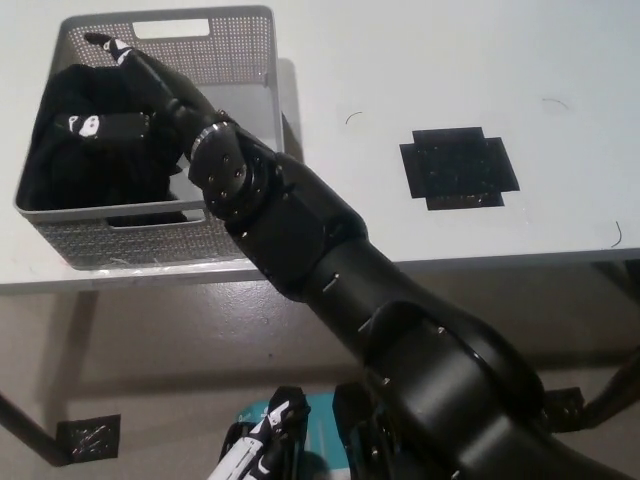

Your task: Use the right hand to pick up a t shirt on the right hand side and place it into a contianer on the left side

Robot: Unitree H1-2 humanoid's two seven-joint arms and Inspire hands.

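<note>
The black t-shirt (80, 165) lies bunched inside the grey mesh container (235, 60) at the table's left end and fills most of its floor. My black right hand (125, 95) is down inside the container on top of the shirt, its fingers (103, 43) spread apart and not closed on the cloth. The right arm (300, 230) reaches across the container's near right corner and hides part of its front wall. My white left hand (255, 450) rests low at the bottom edge, below the table.
A black cross-shaped mat (458, 167) lies on the white table (400, 60) to the right. The table's front edge (500, 260) runs across the middle of the view. A small black marker (88, 437) sits on the floor.
</note>
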